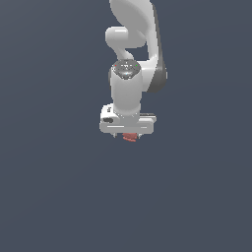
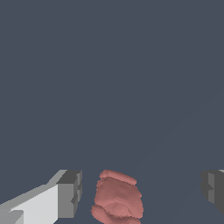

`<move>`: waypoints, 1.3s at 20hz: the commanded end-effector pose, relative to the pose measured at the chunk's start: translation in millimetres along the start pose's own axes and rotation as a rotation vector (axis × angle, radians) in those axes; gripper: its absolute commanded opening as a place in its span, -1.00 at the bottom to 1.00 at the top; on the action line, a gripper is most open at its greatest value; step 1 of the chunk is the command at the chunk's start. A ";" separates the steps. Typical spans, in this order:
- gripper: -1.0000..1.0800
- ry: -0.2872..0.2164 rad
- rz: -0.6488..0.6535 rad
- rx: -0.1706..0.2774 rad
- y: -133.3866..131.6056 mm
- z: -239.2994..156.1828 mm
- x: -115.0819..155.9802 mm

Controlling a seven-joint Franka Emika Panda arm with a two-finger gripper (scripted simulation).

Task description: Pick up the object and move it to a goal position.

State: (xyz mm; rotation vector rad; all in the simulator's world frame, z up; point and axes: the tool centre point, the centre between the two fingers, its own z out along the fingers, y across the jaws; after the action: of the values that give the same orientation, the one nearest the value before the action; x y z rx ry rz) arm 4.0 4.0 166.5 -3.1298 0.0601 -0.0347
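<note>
Hand (image 2: 140, 192) straddles the dull-red lumpy object (image 2: 117, 199), fingers spread wide; shifting toward the nine-o'clock pad (image 2: 70, 192) would centre it before closing squarely.

The white arm (image 1: 132, 59) points straight down, jaws spread wide apart.

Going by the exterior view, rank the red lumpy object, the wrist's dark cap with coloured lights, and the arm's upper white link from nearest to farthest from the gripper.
1. Red lumpy object: just under the gripper; in the wrist view, between the open fingers.
2. Dark cap with coloured lights: above the gripper, on the wrist.
3. Upper white link: at the picture's top, farthest.
</note>
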 end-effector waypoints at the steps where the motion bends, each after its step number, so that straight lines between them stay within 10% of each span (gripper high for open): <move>1: 0.92 0.000 0.000 0.000 0.0 0.0 0.0; 26: 0.92 -0.012 -0.053 0.015 14.1 5.3 -6.3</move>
State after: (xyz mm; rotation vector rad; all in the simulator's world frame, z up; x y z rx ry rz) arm -1.1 -10.1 162.3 -3.1150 0.0128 -0.0177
